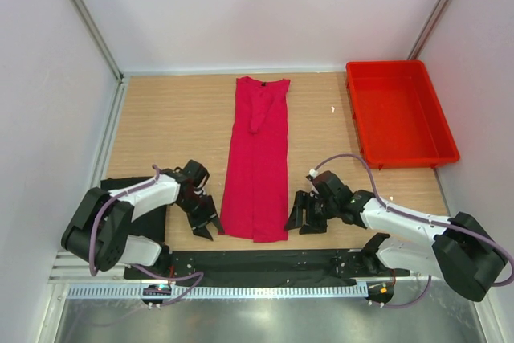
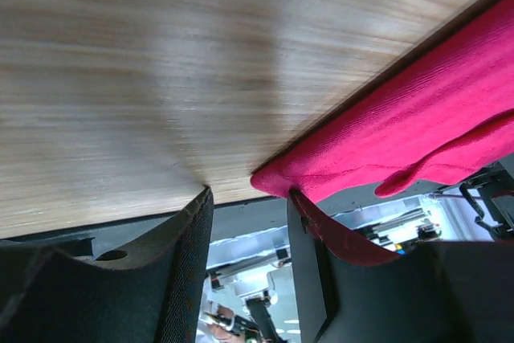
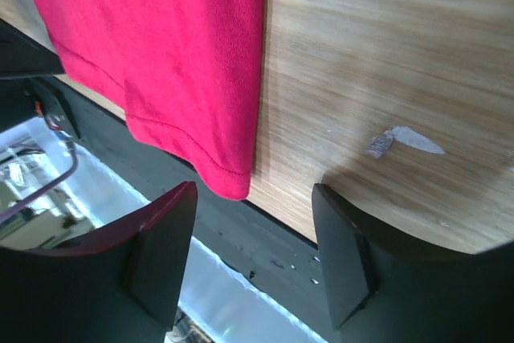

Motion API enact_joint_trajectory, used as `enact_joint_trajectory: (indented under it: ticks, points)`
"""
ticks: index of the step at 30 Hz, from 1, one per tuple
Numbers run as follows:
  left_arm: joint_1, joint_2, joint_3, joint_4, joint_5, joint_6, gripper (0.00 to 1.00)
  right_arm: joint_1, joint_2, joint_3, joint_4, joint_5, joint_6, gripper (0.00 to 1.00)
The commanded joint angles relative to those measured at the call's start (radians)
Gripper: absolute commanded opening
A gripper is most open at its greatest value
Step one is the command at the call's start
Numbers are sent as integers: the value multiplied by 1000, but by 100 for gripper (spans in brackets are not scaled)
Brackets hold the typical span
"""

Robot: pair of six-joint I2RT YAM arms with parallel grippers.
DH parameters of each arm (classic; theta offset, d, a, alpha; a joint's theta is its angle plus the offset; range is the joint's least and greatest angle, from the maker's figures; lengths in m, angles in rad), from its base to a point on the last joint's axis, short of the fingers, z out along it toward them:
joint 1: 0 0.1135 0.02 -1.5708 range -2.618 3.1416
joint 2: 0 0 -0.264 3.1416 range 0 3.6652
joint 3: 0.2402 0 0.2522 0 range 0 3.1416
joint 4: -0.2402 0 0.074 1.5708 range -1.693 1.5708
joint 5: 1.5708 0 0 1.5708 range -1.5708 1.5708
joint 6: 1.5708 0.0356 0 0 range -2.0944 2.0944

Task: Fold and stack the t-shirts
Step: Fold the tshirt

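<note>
Two grippers with jaws apart, left gripper [image 1: 205, 224] and right gripper [image 1: 303, 216], flank the crimson t-shirt [image 1: 257, 158] mid-frame; red tray [image 1: 397, 114] upper right; black t-shirt [image 1: 120, 186] lower left, mostly under the arm. Left wrist: the crimson corner touches one finger [image 2: 353, 295]. Right wrist: the hem lies above the gap.

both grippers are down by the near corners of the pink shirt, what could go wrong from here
1. In the left wrist view the pink shirt corner sits against one finger of the open left gripper, with only its tip in the gap. Closing could catch only the tip, or miss.
2. The open right gripper straddles the folded hem corner. It might pinch only the top layer, so the lengthwise fold could open when lifted.
</note>
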Motion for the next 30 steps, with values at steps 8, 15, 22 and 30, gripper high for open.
enact_joint_trajectory:
  ticks: [8, 15, 22, 30]
  points:
    - [-18, -99, -13, -61, -265, -79, 43, 34, 21, -44, 171, -34, 139, 59]
    - [-18, -194, -7, 25, -257, -31, 43, 43, 80, -44, 238, -48, 159, 54]
    - [-18, -208, -57, 154, -148, -2, 49, 58, 116, -50, 258, -55, 178, 52]
    - [-24, -179, -84, 202, -131, 9, 42, 68, 129, -69, 312, -54, 205, 48]
